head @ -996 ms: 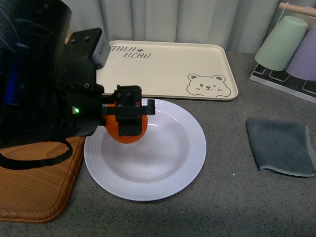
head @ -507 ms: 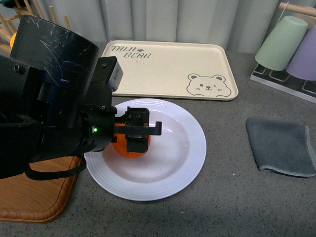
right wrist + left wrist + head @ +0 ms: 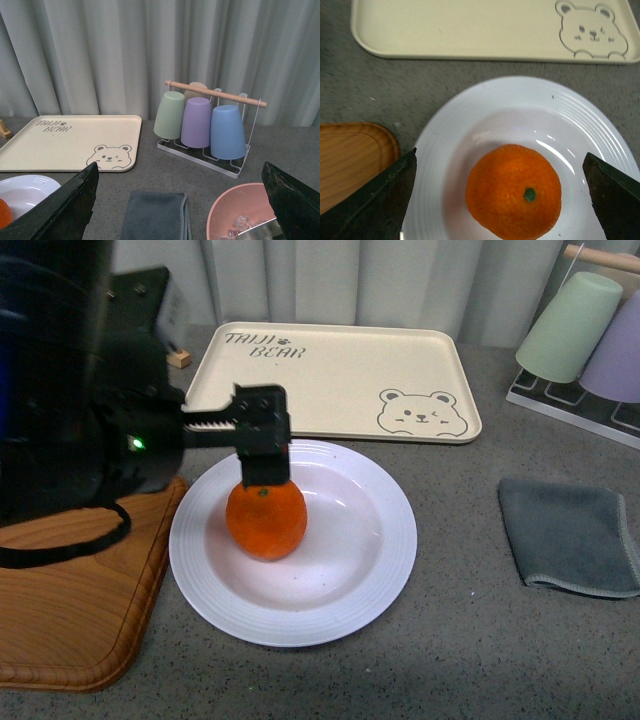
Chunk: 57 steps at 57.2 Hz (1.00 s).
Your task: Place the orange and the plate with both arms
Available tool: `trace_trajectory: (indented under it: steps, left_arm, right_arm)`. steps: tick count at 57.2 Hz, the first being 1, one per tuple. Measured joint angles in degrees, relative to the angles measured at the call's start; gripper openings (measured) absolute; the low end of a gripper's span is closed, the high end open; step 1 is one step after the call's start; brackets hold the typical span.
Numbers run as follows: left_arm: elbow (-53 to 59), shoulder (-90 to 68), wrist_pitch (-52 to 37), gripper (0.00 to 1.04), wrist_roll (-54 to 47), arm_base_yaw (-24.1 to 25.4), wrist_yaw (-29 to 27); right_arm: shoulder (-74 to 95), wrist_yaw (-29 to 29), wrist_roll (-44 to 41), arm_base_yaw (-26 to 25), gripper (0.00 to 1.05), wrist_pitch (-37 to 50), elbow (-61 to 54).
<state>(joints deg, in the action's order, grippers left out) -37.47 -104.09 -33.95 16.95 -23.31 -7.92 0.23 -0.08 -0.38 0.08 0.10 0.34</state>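
The orange (image 3: 266, 519) sat in the white plate (image 3: 370, 570). My left gripper (image 3: 264, 445) hung just above it, spread wide and holding nothing. My right gripper (image 3: 175, 207) was spread wide too, also empty.

You've got pale grey curtains (image 3: 100, 50) hanging in soft vertical folds right across the back, and a speckled grey tabletop (image 3: 470, 640) meeting them at its far edge. Light's even and gentle, with only faint shadows on the surface.
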Motion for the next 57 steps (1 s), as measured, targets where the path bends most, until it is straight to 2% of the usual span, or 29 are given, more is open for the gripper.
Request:
trace_trajectory:
  steps: [8,15,28,41,43,45,50,56,57]
  left_arm:
    - [4.4,6.8,-1.5,0.98,0.7,2.7,-3.6]
    - [10.6,12.2,-9.0,0.98,-1.9,5.8,-8.2]
    - [19.7,22.4,-6.6,0.98,-3.2,12.5,-13.2]
    - [21.9,27.2,-5.8,0.98,-3.8,14.5,-13.9]
    - [22.9,25.8,-10.1,0.94,-5.0,15.2,-10.7]
    - [25.7,22.7,-21.6,0.86,-8.6,16.3,-4.2]
    - [30.2,21.4,-35.2,0.72,-12.5,17.4,1.9]
    - [31.7,26.9,-36.9,0.55,-14.9,18.3,3.2]
    - [32.4,29.0,-35.7,0.49,-15.3,18.6,3.5]
  right_arm:
    - [0.0,0.0,0.0,0.0,0.95,0.0,0.0]
    - [0.0,0.0,0.0,0.0,0.95,0.0,0.0]
    - [0.0,0.0,0.0,0.0,0.95,0.0,0.0]
    - [0.0,0.0,0.0,0.0,0.95,0.0,0.0]
    - [0.0,0.0,0.0,0.0,0.95,0.0,0.0]
    - [0.0,0.0,0.0,0.0,0.95,0.0,0.0]
    - [0.0,0.0,0.0,0.0,0.95,0.0,0.0]
    - [0.1,0.0,0.0,0.0,0.95,0.0,0.0]
    - [0.0,0.0,0.0,0.0,0.95,0.0,0.0]
